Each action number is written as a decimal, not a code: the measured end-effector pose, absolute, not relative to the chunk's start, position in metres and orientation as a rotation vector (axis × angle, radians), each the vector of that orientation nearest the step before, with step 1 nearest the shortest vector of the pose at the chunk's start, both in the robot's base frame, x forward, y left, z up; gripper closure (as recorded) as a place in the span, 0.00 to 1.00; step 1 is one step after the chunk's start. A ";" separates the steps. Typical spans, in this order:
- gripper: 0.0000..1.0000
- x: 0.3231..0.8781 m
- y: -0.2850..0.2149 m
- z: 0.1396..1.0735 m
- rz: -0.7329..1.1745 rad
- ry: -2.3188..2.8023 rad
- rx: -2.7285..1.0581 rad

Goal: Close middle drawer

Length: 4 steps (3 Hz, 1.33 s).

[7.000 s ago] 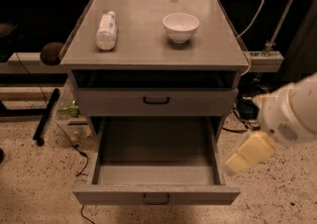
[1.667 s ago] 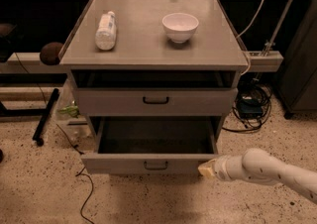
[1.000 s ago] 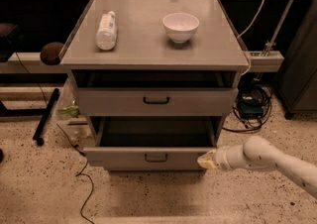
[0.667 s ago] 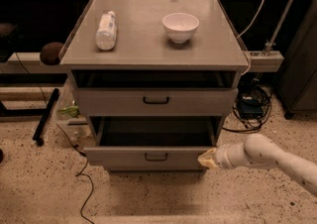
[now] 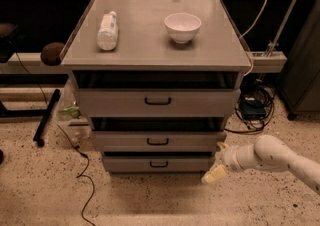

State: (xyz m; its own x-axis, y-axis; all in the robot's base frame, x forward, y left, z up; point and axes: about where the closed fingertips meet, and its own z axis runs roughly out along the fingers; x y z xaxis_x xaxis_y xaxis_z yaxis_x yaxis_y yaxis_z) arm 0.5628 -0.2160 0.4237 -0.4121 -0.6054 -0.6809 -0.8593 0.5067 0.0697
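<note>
Speckled floor point(image 5: 45, 185) | middle drawer point(image 5: 158, 141) pushed further in, nearly shut | hand point(image 5: 218, 161) released, right corner

- Middle drawer point(image 5: 200, 141): plain grey front; black bar handle point(image 5: 158, 141).
- Top drawer point(image 5: 110, 103) and lowest drawer point(image 5: 125, 163): the same unpatterned grey, each with a black handle.
- Cabinet top point(image 5: 150, 50): flat mid-grey, no pattern.
- Bowl point(image 5: 182, 26): plain white, at one o'clock on the top.
- Bottle point(image 5: 107, 31): whitish with a pale label, at ten o'clock on the top.
- Gripper point(image 5: 217, 165): cream-yellow, at four o'clock from the middle drawer's handle, on a white arm point(image 5: 270, 156).
- Floor point(image 5: 40, 190): beige, speckled with dark flecks.
- Cable point(image 5: 84, 170): black, at eight o'clock from the cabinet.
</note>
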 end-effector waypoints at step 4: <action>0.00 0.592 -0.198 0.408 0.605 2.107 -1.253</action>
State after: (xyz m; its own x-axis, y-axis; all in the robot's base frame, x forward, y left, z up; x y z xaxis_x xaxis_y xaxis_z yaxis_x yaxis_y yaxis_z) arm 0.5923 -0.1976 0.4080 -0.3691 -0.6133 -0.6983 -0.8903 0.4490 0.0762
